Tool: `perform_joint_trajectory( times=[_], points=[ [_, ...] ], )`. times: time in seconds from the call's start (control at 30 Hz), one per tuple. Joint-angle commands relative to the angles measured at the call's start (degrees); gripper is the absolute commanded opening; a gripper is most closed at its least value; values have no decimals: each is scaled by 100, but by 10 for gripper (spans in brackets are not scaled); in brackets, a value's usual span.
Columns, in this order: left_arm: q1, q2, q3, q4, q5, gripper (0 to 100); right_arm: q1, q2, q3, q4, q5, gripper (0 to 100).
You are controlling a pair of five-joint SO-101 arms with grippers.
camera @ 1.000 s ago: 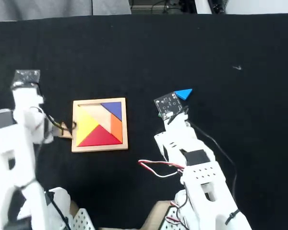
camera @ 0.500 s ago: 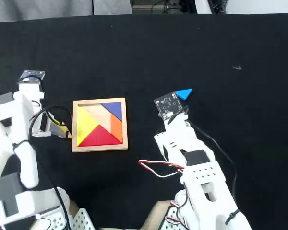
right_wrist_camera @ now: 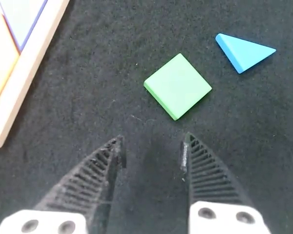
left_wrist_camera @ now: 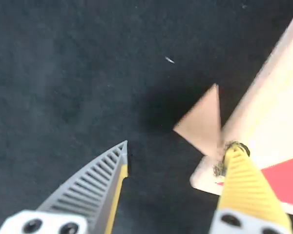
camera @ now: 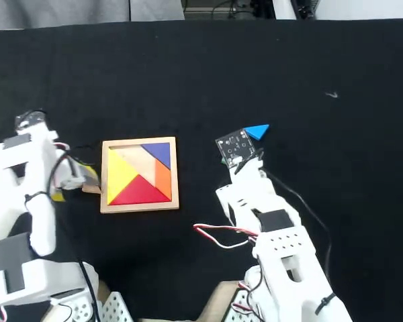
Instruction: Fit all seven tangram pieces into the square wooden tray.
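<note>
The square wooden tray (camera: 140, 206) lies left of centre and holds yellow (camera: 119, 176), red (camera: 142, 191), orange (camera: 163, 176) and blue (camera: 158, 153) pieces. A tan triangle (left_wrist_camera: 202, 122) lies on the cloth, touching the tray's outer left edge (left_wrist_camera: 263, 109). My left gripper (left_wrist_camera: 178, 145) is open just before it, its yellow finger (left_wrist_camera: 239, 175) beside the tray corner. A green square (right_wrist_camera: 177, 86) and a light blue triangle (right_wrist_camera: 244, 48) lie on the cloth ahead of my right gripper (right_wrist_camera: 153, 141), which is open and holds nothing. The blue triangle (camera: 258, 131) also peeks out beyond the right arm's wrist board.
Black cloth covers the whole table. The two arm bases stand at the near edge, with loose red and white wires (camera: 218, 235) by the right arm. A tray corner (right_wrist_camera: 24, 68) lies off to one side of the right gripper.
The left arm has shifted and lowered its wrist beside the tray's left side. The right arm, the tray and the pieces have not moved.
</note>
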Motion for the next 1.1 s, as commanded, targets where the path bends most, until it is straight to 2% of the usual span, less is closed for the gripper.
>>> perform_joint_trajectory(
  times=[0.0, 0.17, 0.43, 0.73, 0.9, 1.07],
  points=[
    [637, -26, 119, -53, 967, 304, 70, -110, -13, -105, -9, 194],
    [708, -18, 171, -492, 1380, 304, 70, -110, -13, -105, -9, 194],
    [532, -18, 154, -563, 1714, 300, 70, -110, -13, -105, -9, 194],
    [295, -18, 479, -747, 1705, 300, 70, -110, -13, -105, -9, 194],
    [180, 18, 664, -1222, 1705, 300, 70, -101, -13, -105, -9, 194],
    [189, 97, 664, -1213, 1714, 299, 70, -101, -13, -105, -9, 194]
  ],
)
